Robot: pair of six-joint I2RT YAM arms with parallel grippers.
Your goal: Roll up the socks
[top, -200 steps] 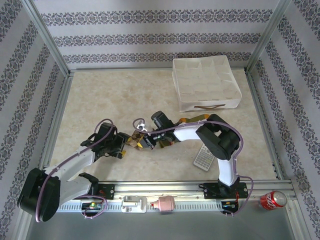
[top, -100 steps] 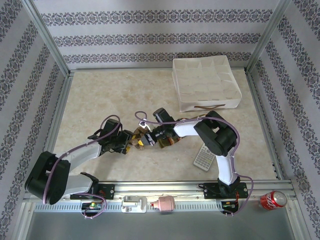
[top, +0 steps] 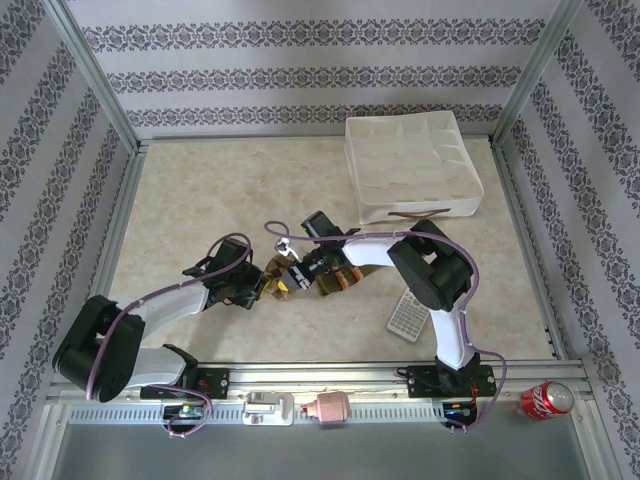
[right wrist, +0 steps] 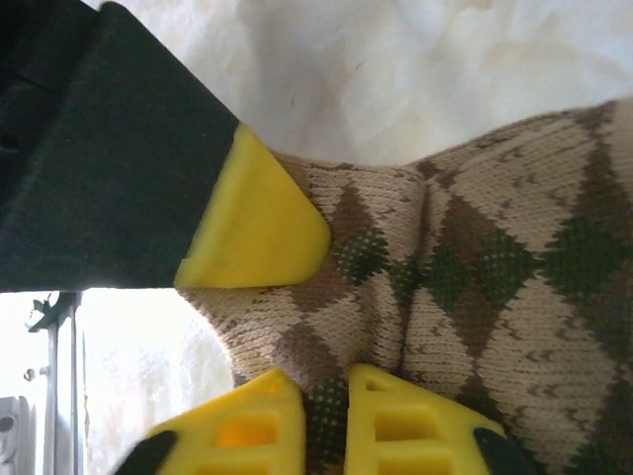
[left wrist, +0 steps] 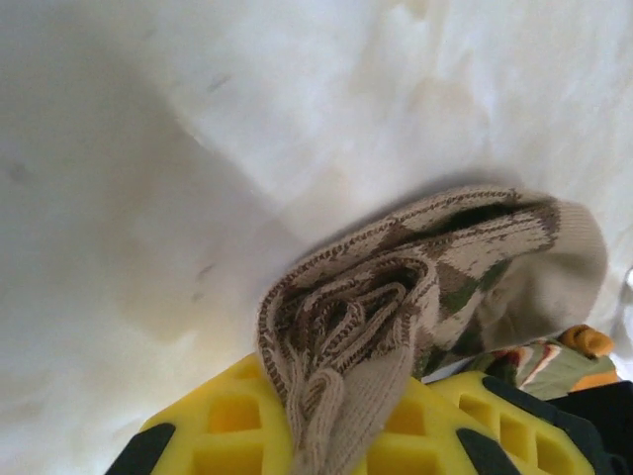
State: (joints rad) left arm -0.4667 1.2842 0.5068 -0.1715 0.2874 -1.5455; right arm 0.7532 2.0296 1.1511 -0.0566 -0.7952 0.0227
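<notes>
Risk first: both grippers crowd one wad of argyle sock (left wrist: 435, 267) at mid-table. I see the left gripper (left wrist: 346, 421) clamped on its cuff and the right gripper (right wrist: 331, 411) nearly closed, pinching a fold. I judge opposed pulls could unroll it. The green sock (left wrist: 559, 361), just beside, may snag. The box (top: 412, 165) and remote (top: 407, 315) stand apart.

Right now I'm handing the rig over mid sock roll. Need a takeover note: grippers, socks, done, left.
Left gripper: shut on the bunched cuff end of the brown-and-tan argyle fabric sock.
Right gripper: shut on a fold of the same sock, close beside the left gripper.
Olive-green sock with orange trim: lies right beside the argyle one, mostly hidden.
Done: argyle sock gathered between both grippers; no finished roll visible.
Left: roll the pair together and release.
</notes>
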